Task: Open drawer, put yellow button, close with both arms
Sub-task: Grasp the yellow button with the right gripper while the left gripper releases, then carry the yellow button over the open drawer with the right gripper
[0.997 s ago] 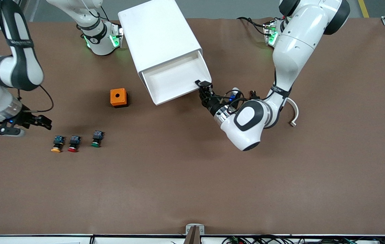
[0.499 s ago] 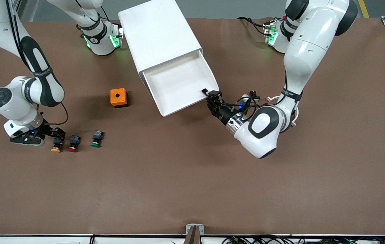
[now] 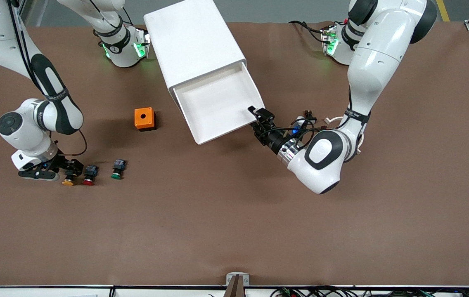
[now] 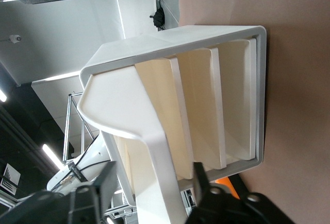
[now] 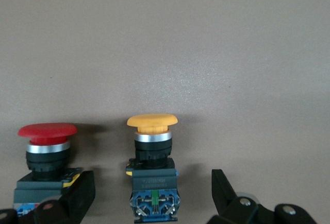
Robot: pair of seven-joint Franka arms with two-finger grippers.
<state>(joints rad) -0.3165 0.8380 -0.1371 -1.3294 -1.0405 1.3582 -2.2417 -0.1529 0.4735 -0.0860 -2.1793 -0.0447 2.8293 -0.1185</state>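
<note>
The yellow button (image 3: 68, 181) lies on the brown table at the right arm's end, first in a row of three buttons. My right gripper (image 3: 72, 168) is down at the table, open, with its fingers on either side of the button's black-and-blue body (image 5: 152, 183); the fingers (image 5: 77, 195) do not touch it. The white drawer (image 3: 218, 103) stands pulled out of its white cabinet (image 3: 193, 41) and is empty. My left gripper (image 3: 260, 114) is at the drawer's front corner, open, with its jaws astride the front lip (image 4: 154, 147).
A red-capped button (image 3: 89, 175) lies right beside the yellow one and shows in the right wrist view (image 5: 47, 141). A green-capped button (image 3: 117, 169) lies past it. An orange box (image 3: 144, 118) sits between the buttons and the drawer.
My right gripper has come down from beside the button row onto the yellow button. My left gripper has drawn the drawer farther out, then held about still.
</note>
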